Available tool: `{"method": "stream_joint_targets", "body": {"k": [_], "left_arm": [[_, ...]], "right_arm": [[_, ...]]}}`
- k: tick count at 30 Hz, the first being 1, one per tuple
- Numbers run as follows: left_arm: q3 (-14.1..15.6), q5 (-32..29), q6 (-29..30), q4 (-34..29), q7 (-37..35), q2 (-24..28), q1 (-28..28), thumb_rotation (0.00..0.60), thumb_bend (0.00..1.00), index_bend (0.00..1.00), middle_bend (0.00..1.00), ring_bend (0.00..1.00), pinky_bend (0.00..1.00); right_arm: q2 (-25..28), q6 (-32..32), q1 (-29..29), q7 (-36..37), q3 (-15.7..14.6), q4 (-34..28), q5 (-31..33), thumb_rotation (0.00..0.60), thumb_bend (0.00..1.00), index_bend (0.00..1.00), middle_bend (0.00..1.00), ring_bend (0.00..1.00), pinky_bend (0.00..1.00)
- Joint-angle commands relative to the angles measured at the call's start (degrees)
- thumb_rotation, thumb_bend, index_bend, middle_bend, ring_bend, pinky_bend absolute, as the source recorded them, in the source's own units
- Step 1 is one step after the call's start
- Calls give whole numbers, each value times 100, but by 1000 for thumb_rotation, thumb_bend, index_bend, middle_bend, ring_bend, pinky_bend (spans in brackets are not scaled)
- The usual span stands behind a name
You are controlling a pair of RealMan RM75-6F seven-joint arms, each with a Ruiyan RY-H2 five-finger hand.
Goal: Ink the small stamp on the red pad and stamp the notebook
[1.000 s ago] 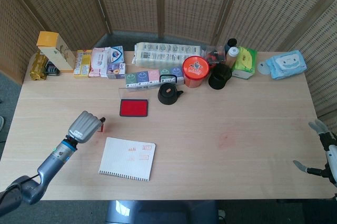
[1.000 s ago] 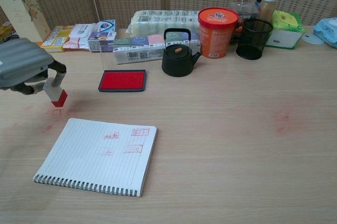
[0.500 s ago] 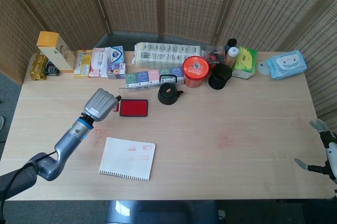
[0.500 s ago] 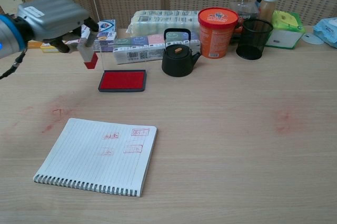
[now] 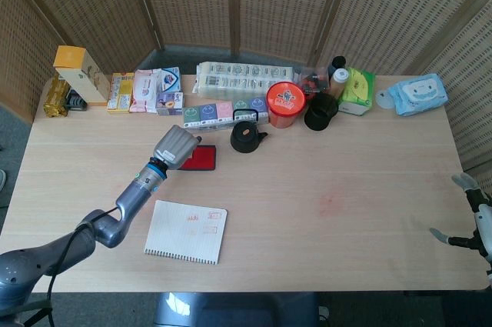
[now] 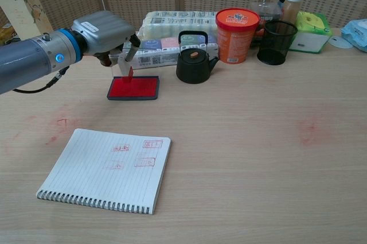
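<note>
Small stamp [image 6: 127,70] — red-tipped, over red pad [image 6: 134,88]; open lined notebook [image 6: 109,168] lies nearer, bearing red marks.

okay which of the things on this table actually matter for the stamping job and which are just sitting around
Part of the job:
- small stamp, held by the left hand over the pad
- red ink pad
- notebook, open, with some red marks on it

Just lying about:
- black kettle
- orange tub
- black mesh cup
- boxes and packets along the back edge

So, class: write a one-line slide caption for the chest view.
Left hand holds small stamp over red ink pad; notebook waits nearby.
</note>
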Motion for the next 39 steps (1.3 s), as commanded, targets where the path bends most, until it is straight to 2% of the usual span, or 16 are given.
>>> {"method": "stream_joint_targets", "body": {"k": [1,18,39], "left_arm": [[8,-34,-64,253,-148,-177,-119,600,406,674,1000,1000,1000],[221,-18,-125,1006,-597,-662,-278,600,409,673,1000,1000,1000],[357,-67,-136,1237,-776,-799,-259,600,410,673,1000,1000,1000]], "right_arm": [[3,-32,10,28,9,8,17,600,126,0,0,0,0],[21,-63,3,128,19,30,-27,600,126,0,0,0,0],[30,-34,-16,181,30,24,-68,600,127,0,0,0,0]]}}
